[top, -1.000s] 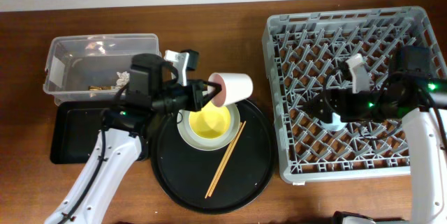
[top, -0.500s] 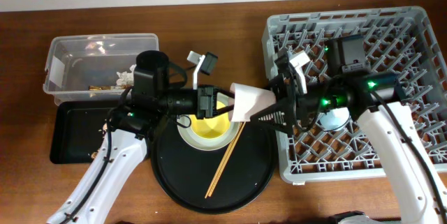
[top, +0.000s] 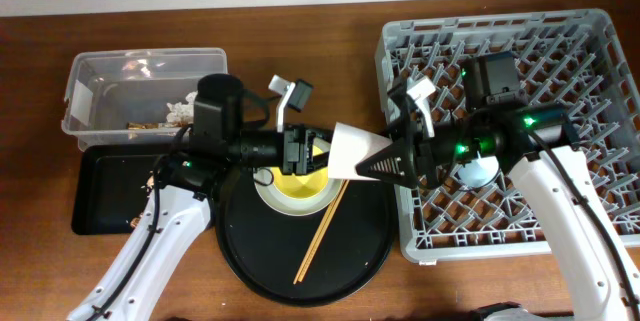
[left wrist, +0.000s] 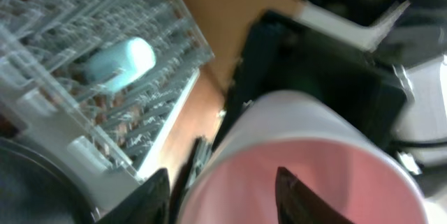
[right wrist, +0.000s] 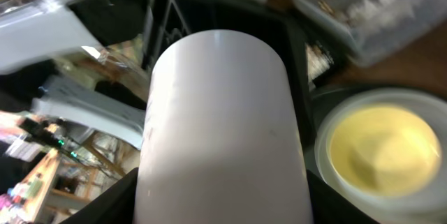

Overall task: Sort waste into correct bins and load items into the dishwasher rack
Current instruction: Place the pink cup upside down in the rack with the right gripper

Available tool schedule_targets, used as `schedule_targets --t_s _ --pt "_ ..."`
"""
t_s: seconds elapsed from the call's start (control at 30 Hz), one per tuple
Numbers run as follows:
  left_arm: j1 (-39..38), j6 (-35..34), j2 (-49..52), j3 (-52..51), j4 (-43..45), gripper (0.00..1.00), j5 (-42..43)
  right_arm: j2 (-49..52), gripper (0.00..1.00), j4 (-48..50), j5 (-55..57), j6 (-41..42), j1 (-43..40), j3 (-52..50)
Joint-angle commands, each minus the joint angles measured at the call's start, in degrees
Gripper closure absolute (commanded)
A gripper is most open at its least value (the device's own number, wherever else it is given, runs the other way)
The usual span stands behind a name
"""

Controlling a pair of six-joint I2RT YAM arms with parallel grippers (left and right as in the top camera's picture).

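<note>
The pink cup (top: 352, 151) hangs sideways above the round black tray, its mouth towards my left arm. My right gripper (top: 385, 166) is shut on its base end, a finger on each side (right wrist: 223, 147). My left gripper (top: 312, 149) is at the rim with its jaws apart, one finger inside the mouth (left wrist: 223, 196) and one outside. The light blue cup (top: 478, 169) lies in the grey dishwasher rack (top: 560, 41). The yellow bowl (top: 298, 176) sits on the pale grey plate (top: 263, 191). Wooden chopsticks (top: 322, 229) lie beside it.
The round black tray (top: 370, 246) carries the plate and chopsticks. The clear tub (top: 100, 71), at back left, holds white tissue (top: 180, 111) and brown scraps (top: 140, 124). The shallow black tray (top: 100, 196) lies in front of it.
My right arm swung left out of the rack and took the cup's base. My left arm carried the cup right to meet it, and its jaws have spread at the rim.
</note>
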Motion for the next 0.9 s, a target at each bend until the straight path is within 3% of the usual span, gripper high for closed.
schedule_targets --t_s 0.0,0.03,0.17,0.3,0.5,0.7,0.87 --pt "0.9 13.4 0.1 0.2 -10.6 0.48 -15.2 0.0 0.44 -1.9 15.0 2.9 -0.7 0.5" --pt "2.2 16.8 0.0 0.2 -17.0 0.46 -21.7 0.0 0.44 -3.0 22.1 6.5 -2.1 1.6" --pt "8.2 19.6 -2.9 0.2 -28.9 0.42 -35.5 0.0 0.44 -8.6 42.2 13.9 -8.6 8.2" --pt "10.2 20.6 -8.3 0.2 -33.5 0.37 -44.6 2.1 0.50 -12.9 55.5 21.0 -14.5 17.4" --pt "10.2 20.6 -10.6 0.2 -34.6 0.37 -44.5 20.5 0.49 -21.9 65.4 25.0 -19.1 36.2" --pt "10.2 20.6 -10.6 0.2 -35.9 0.37 -44.5 33.0 0.48 -21.0 66.8 25.0 -19.1 36.2" --pt "10.2 20.6 -10.6 0.2 -36.1 0.37 -44.6 36.2 0.24 -18.3 65.4 24.9 -18.9 36.2"
